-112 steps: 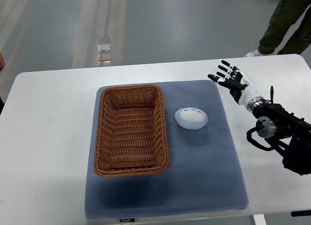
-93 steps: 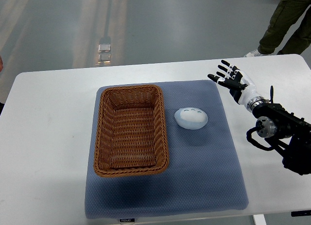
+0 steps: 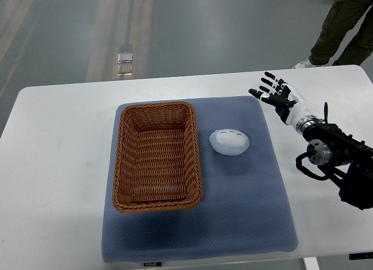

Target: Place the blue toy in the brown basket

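Pale-blue toy is lying just right of the wicker basket, looking soft and light; the right hand, fingers spread, should cup its rounded sides.

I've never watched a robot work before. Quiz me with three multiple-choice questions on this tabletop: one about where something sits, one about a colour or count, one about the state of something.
1. Where does the pale blue toy lie?
A. inside the basket
B. on the mat, right of the basket
C. on the bare white table

2. How many robot hands are in view?
A. none
B. one
C. two

3. How is the right hand?
A. fingers spread, holding nothing
B. closed around the toy
C. resting in the basket

Answers:
1 B: the toy sits on the grey-blue mat, beside the brown basket and outside it.
2 B: only the right arm enters, from the picture's right edge.
3 A: its fingers fan out over the mat's far right corner, apart from the toy.
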